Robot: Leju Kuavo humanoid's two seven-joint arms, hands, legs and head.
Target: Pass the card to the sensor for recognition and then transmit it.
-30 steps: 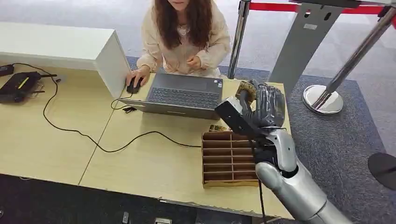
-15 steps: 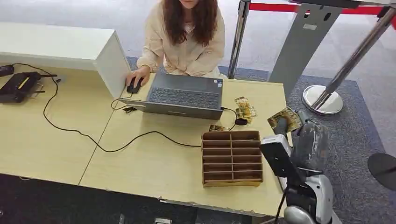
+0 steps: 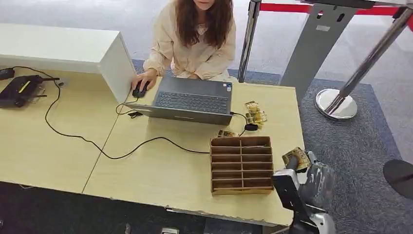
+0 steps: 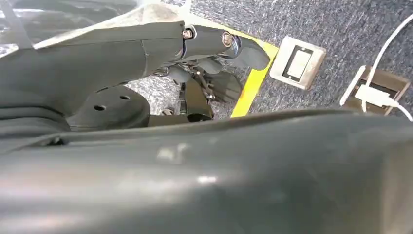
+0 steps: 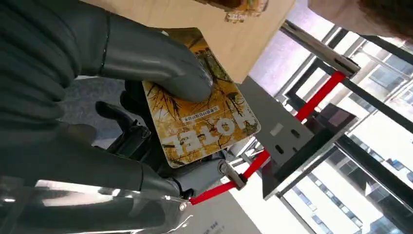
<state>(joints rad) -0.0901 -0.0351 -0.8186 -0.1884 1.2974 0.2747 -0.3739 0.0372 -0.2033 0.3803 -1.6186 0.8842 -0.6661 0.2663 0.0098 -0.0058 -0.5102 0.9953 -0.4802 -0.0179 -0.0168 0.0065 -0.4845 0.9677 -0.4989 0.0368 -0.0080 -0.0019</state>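
Holding the card (image 3: 296, 158) between thumb and fingers, the right hand (image 3: 316, 181) hangs off the table's (image 3: 160, 180) right edge in the head view, just beside the wooden organizer (image 3: 241, 165). A laptop (image 3: 192, 100) and a person (image 3: 195, 44) sit farther from the hand.

In the left wrist view, the left hand's state cannot be told.

In the right wrist view, the thumb (image 5: 156, 63) presses on the yellow card's face, with dark fingers (image 5: 131, 136) behind it.
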